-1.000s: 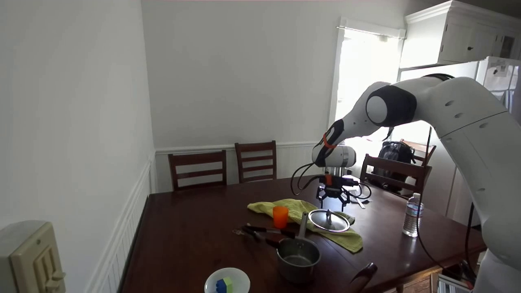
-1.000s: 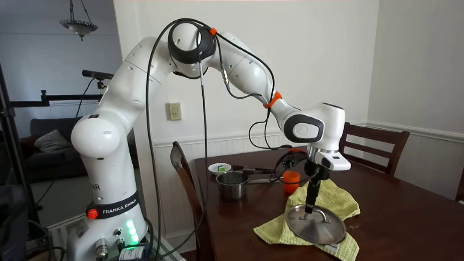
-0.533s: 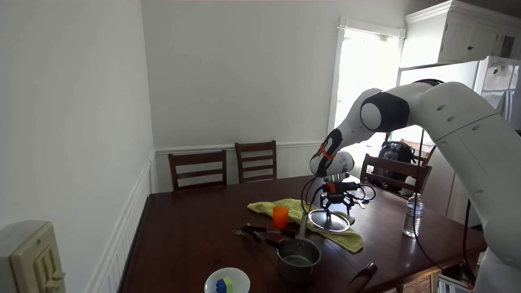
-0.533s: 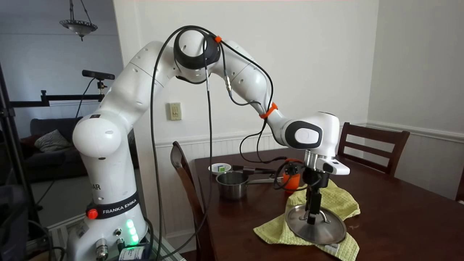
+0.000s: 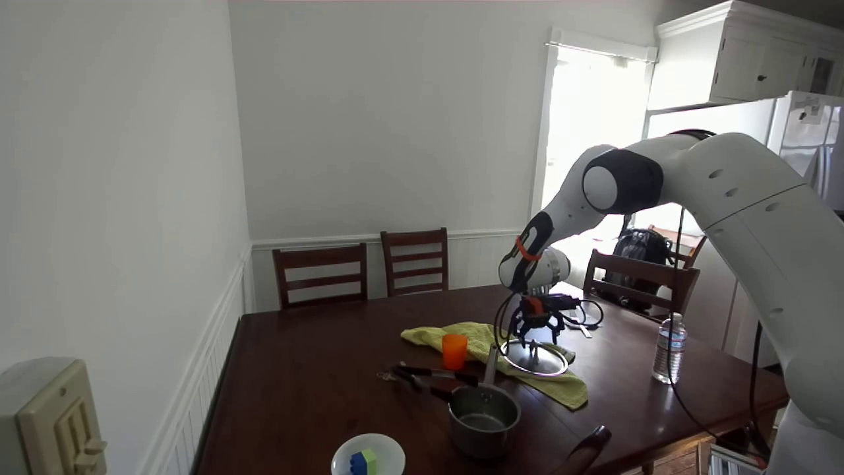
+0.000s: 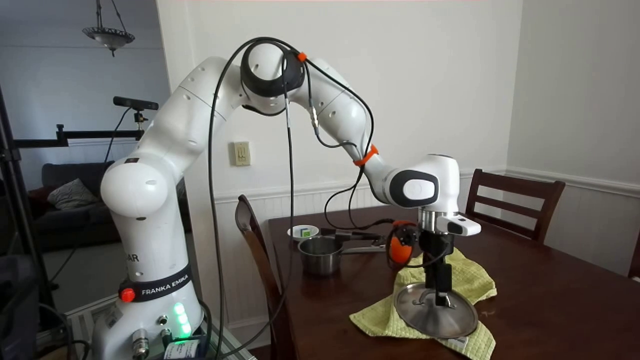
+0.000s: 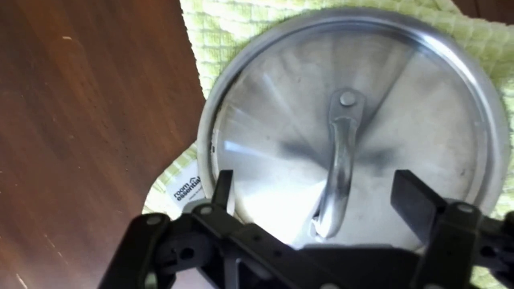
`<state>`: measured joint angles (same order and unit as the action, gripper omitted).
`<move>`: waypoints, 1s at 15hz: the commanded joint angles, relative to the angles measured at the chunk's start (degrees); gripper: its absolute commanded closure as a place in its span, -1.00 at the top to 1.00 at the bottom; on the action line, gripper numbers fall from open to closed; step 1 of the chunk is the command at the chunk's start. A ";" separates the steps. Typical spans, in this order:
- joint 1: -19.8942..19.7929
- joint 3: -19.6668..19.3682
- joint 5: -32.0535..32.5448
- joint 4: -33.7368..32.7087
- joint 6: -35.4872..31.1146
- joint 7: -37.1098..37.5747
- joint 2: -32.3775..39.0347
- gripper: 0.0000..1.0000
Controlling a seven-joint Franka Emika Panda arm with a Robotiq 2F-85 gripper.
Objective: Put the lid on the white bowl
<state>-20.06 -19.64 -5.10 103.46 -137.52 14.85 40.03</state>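
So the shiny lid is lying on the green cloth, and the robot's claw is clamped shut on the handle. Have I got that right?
Not quite: the gripper is open, not clamped shut. The wrist view shows its fingers standing apart on either side of the handle, with neither touching it. The shiny lid is indeed lying on the green cloth.

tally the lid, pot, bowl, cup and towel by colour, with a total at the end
Silver-grey: 2, the lid and the pot
White: 1, the bowl
Orange: 1, the cup
Yellow-green: 1, the towel
Total: 5
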 commanded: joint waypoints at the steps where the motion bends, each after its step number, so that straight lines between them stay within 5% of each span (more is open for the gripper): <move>1: -1.93 3.40 -4.01 3.69 -7.61 -1.95 -1.01 1.00; 4: -4.60 7.09 -10.67 9.22 -15.50 -4.11 -3.38 1.00; 7: -7.85 10.67 -17.30 14.32 -22.69 -6.70 -5.17 0.59; 10: -10.41 12.66 -21.08 20.03 -29.09 -8.94 -8.91 0.47; 15: -10.56 10.62 -18.76 20.89 -24.14 -9.64 -12.38 0.44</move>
<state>-30.31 -8.25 -24.52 122.96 -165.25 6.39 31.04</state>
